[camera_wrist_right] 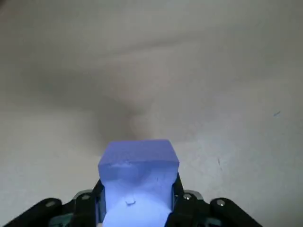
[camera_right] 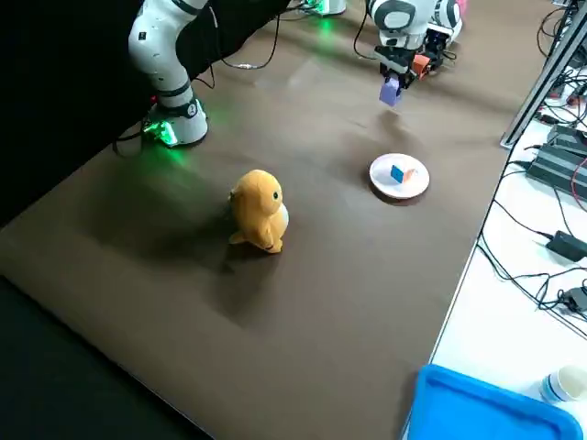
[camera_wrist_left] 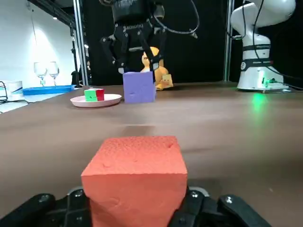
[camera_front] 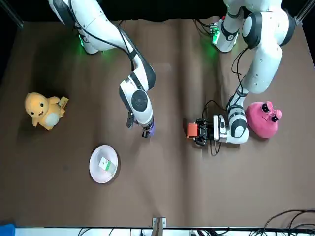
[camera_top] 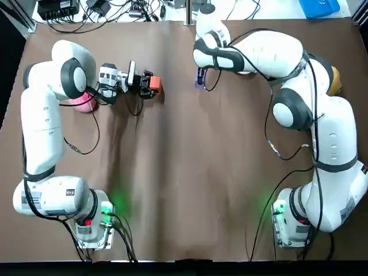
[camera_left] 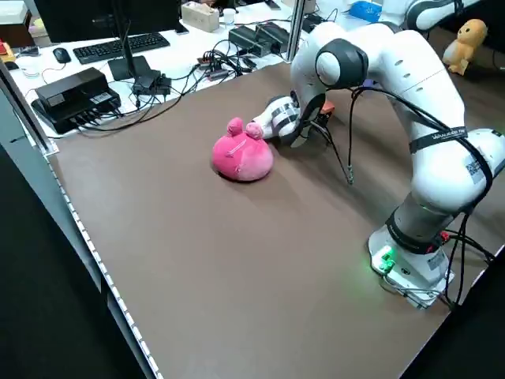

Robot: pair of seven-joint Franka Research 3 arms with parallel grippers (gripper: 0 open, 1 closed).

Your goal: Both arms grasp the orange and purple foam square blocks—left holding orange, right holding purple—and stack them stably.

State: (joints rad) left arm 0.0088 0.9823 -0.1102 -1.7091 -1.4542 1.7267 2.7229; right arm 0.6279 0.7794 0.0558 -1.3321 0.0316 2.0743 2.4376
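Grainy orange foam cube [camera_wrist_left: 135, 175] sits clamped in left end effector [camera_top: 151, 85] while right end effector [camera_front: 146, 131] pinches purple cube [camera_wrist_right: 138, 161].

From overhead the purple block [camera_top: 200, 79] is mostly hidden under the right arm's wrist, and the yellow plush [camera_top: 335, 81] and pink plush [camera_top: 86, 103] are half covered by arms too. The orange block [camera_wrist_left: 135, 177] gets cut off by the left wrist view's edge.

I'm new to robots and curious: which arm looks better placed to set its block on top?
Right, probably: the right gripper holds the purple block raised, pointing down, while the left gripper holds the orange block sideways, low by the table.
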